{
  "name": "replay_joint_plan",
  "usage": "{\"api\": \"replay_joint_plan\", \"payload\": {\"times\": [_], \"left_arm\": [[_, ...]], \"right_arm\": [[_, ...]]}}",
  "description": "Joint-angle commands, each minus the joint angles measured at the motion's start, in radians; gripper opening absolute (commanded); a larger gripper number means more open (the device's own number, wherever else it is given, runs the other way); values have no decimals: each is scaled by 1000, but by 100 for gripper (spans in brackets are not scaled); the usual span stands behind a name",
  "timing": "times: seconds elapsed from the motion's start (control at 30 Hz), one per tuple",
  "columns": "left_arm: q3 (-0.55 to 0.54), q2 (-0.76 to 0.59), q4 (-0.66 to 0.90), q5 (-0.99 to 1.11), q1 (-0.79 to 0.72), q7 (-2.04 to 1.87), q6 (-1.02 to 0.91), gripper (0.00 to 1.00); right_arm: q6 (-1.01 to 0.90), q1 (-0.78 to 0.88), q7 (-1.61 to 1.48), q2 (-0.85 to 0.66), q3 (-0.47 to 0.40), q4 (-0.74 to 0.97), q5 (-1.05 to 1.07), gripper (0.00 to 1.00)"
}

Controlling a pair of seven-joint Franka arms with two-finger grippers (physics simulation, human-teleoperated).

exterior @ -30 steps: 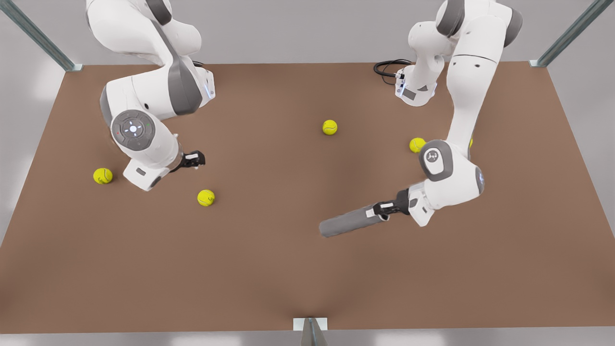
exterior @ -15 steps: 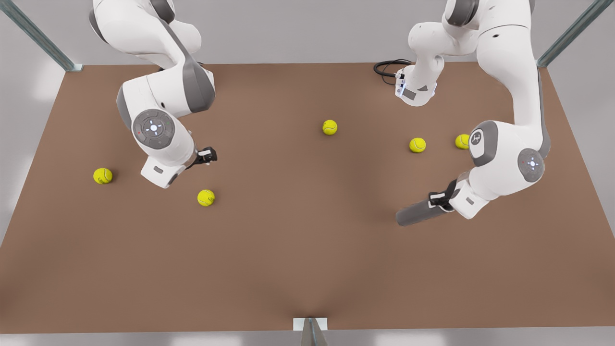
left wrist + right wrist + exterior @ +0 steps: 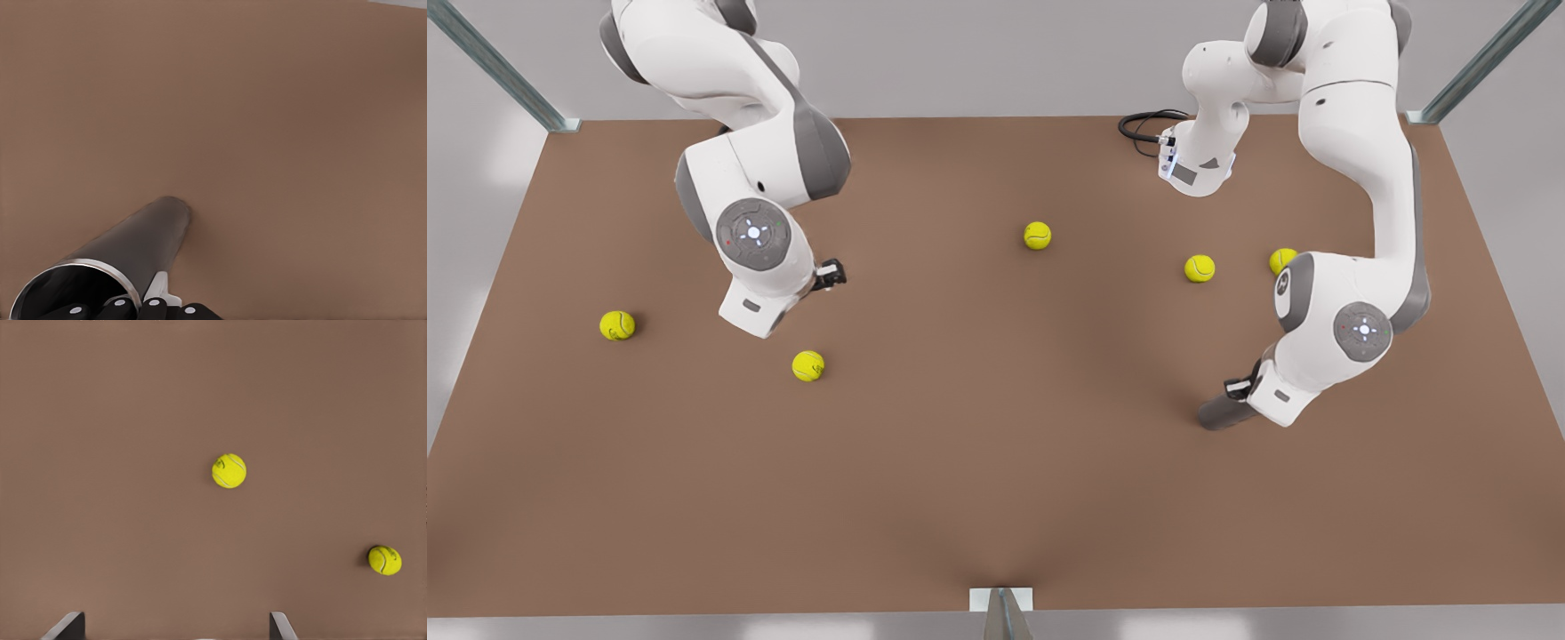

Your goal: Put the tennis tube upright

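Front view: left claw clamps the tennis tube near its silvery rim; tube is steeply tilted, its lower end on or just above the brown worktop, below the two balls on that side. Right claw spread wide, holding nothing, above another ball.

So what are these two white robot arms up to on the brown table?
The left pincer, on the front view's right, is clamped near the open end of the tennis tube and holds it tilted, far end toward the table. The right pincer, on the front view's left, waits open above the table. Five tennis balls lie scattered around.
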Motion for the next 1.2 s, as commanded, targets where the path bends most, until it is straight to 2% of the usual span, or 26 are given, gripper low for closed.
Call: {"api": "replay_joint_plan", "payload": {"times": [0.0, 0.13, 0.17, 0.2, 0.23, 0.37, 0.47, 0.77, 0.97, 1.17], "left_arm": [[0, 0, -1, 3, 0, 0, 0, 21], [0, 8, -1, 3, 0, 0, 4, 21], [0, 9, -1, 5, 0, 0, 4, 27], [0, 12, 1, 5, 0, 2, 4, 78], [0, 14, 1, 6, -1, 2, 4, 100], [0, 12, 1, 6, -4, -14, 4, 100], [0, 12, 1, 6, -10, -18, 2, 100], [0, 8, 48, 8, -10, -28, -24, 100], [-5, 9, 289, 6, 7, 37, -386, 100], [-14, -18, 358, 11, 13, 75, -500, 100]], "right_arm": [[1, -1, 1, 0, -1, 4, -2, 100], [12, -106, -2, 0, -6, 22, -15, 100], [30, -106, 1, 0, -22, 22, -28, 100], [30, -106, 4, -2, -32, 29, -29, 100], [30, -106, 4, -2, -32, 30, -28, 100], [53, -122, 2, -2, -30, 24, -23, 100], [110, -110, 2, -9, -30, 24, -107, 100], [120, -96, 7, -14, -29, 24, -41, 100], [119, -99, 7, -14, -29, 24, -40, 100], [119, -102, 7, -12, -30, 22, -41, 100]]}}
